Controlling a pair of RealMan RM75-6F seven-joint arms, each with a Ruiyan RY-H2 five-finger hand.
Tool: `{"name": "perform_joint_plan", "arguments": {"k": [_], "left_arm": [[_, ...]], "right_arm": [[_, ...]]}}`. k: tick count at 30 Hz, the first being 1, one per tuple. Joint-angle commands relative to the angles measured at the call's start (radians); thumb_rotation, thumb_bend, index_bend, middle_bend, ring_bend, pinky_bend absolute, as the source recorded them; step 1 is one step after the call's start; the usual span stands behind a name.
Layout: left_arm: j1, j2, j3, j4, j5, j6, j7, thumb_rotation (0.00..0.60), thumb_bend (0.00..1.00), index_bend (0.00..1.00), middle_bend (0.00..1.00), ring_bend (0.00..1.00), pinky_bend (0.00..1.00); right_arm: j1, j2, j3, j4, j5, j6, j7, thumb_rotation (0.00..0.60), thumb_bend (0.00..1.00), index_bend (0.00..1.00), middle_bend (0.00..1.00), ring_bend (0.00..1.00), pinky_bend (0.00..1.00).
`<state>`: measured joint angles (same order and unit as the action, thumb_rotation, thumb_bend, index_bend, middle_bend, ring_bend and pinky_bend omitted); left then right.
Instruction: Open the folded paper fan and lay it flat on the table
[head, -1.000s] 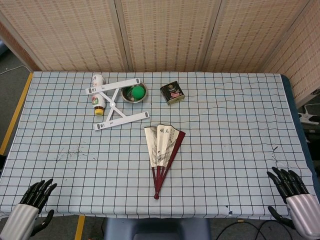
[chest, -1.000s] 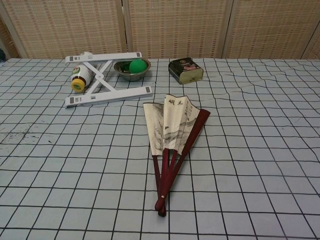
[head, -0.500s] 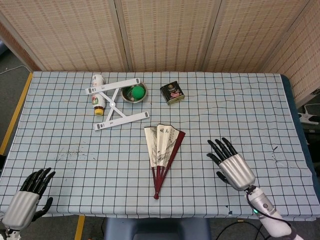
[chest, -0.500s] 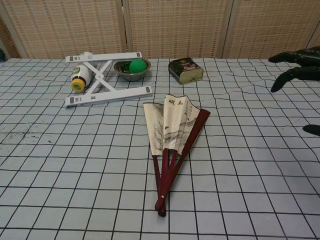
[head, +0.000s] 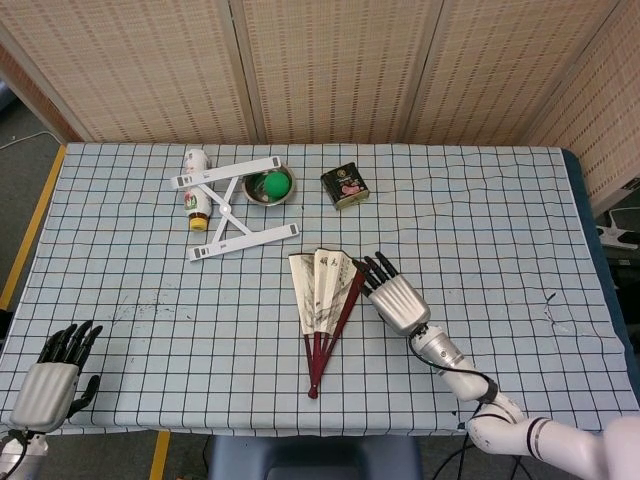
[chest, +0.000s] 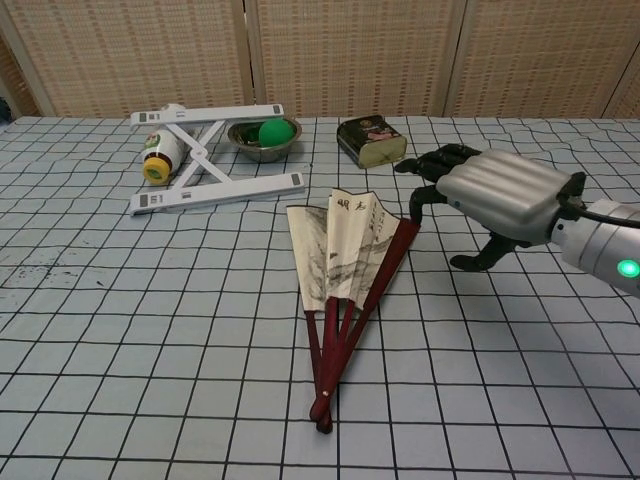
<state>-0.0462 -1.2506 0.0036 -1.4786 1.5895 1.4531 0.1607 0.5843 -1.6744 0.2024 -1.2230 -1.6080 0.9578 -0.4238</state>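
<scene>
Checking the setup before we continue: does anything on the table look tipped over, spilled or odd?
A bottle lies on its side under the white folding stand. The cloth has dark specks near its left front. The fan is only partly spread.

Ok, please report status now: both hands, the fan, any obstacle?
Right hand open, beside fan's right rib. Left hand open, at near left table edge. Paper fan part-open, flat on table. Nothing blocking.

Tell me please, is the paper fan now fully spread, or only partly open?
Only partly open. The paper fan lies flat on the table showing a narrow wedge of paper, its dark red ribs close together. The right hand is beside its outer rib.
</scene>
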Motion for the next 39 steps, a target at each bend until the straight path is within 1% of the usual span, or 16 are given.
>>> {"name": "perform_joint_plan", "arguments": {"k": [1,3,7,10,14,16,17,19,20,22,25,27,30,32,35,39], "left_arm": [[-0.01,-0.003,-0.007,0.0,-0.018,-0.014,0.001,0.6,0.45,0.0,0.0,0.0,0.11],[-0.012,-0.003,-0.009,0.004,-0.029,-0.019,-0.003,0.6,0.45,0.0,0.0,0.0,0.11],[-0.018,-0.005,-0.014,0.013,-0.047,-0.028,-0.013,0.6,0.44,0.0,0.0,0.0,0.11],[-0.023,-0.005,-0.017,0.017,-0.059,-0.037,-0.02,0.6,0.45,0.0,0.0,0.0,0.11],[-0.027,-0.004,-0.016,0.019,-0.061,-0.036,-0.026,0.6,0.45,0.0,0.0,0.0,0.11],[-0.027,-0.002,-0.015,0.017,-0.062,-0.034,-0.026,0.6,0.45,0.0,0.0,0.0,0.11],[-0.027,-0.002,-0.015,0.017,-0.064,-0.033,-0.027,0.6,0.45,0.0,0.0,0.0,0.11],[-0.026,0.001,-0.012,0.016,-0.065,-0.032,-0.029,0.6,0.45,0.0,0.0,0.0,0.11],[-0.026,0.001,-0.012,0.015,-0.065,-0.03,-0.029,0.6,0.44,0.0,0.0,0.0,0.11],[-0.026,0.003,-0.011,0.014,-0.065,-0.027,-0.03,0.6,0.44,0.0,0.0,0.0,0.11],[-0.026,0.005,-0.01,0.012,-0.066,-0.025,-0.027,0.6,0.44,0.0,0.0,0.0,0.11],[-0.026,0.006,-0.008,0.011,-0.065,-0.022,-0.027,0.6,0.44,0.0,0.0,0.0,0.11],[-0.026,0.006,-0.009,0.011,-0.069,-0.02,-0.03,0.6,0.44,0.0,0.0,0.0,0.11],[-0.028,0.006,-0.008,0.011,-0.071,-0.023,-0.029,0.6,0.44,0.0,0.0,0.0,0.12],[-0.038,0.002,-0.003,0.017,-0.065,-0.039,-0.065,0.6,0.45,0.0,0.0,0.0,0.12],[-0.055,-0.003,0.006,0.035,-0.063,-0.078,-0.14,0.6,0.45,0.0,0.0,0.0,0.12]], "right_arm": [[0.068,-0.106,-0.018,0.129,0.0,-0.019,0.065,0.6,0.17,0.37,0.0,0.0,0.0],[0.086,-0.137,-0.026,0.17,-0.003,-0.015,0.091,0.6,0.17,0.37,0.0,0.0,0.0],[0.109,-0.173,-0.044,0.219,-0.006,-0.01,0.134,0.6,0.17,0.35,0.0,0.0,0.0],[0.124,-0.191,-0.061,0.245,-0.009,-0.015,0.138,0.6,0.17,0.34,0.0,0.0,0.0],[0.135,-0.221,-0.068,0.274,-0.001,-0.006,0.138,0.6,0.17,0.34,0.0,0.0,0.0],[0.138,-0.237,-0.071,0.287,0.001,0.006,0.143,0.6,0.19,0.36,0.0,0.0,0.0],[0.139,-0.244,-0.073,0.294,0.0,0.016,0.147,0.6,0.22,0.38,0.0,0.0,0.0],[0.139,-0.261,-0.075,0.312,-0.004,0.046,0.165,0.6,0.34,0.47,0.02,0.0,0.01],[0.139,-0.267,-0.076,0.32,-0.006,0.057,0.174,0.6,0.39,0.51,0.04,0.0,0.01],[0.141,-0.279,-0.081,0.341,-0.013,0.082,0.186,0.6,0.52,0.61,0.1,0.0,0.04],[0.148,-0.286,-0.088,0.357,-0.017,0.093,0.192,0.6,0.64,0.67,0.14,0.0,0.05],[0.151,-0.285,-0.089,0.353,-0.017,0.099,0.192,0.6,0.7,0.7,0.16,0.0,0.06],[0.15,-0.265,-0.087,0.314,-0.023,0.135,0.199,0.6,0.74,0.7,0.17,0.0,0.06],[0.148,-0.241,-0.084,0.268,-0.028,0.161,0.208,0.6,0.75,0.71,0.18,0.0,0.06],[0.147,-0.179,-0.077,0.159,-0.039,0.195,0.208,0.6,0.75,0.74,0.19,0.0,0.06],[0.154,-0.086,-0.039,-0.005,-0.028,0.205,0.139,0.6,0.76,0.76,0.19,0.0,0.06]]}}
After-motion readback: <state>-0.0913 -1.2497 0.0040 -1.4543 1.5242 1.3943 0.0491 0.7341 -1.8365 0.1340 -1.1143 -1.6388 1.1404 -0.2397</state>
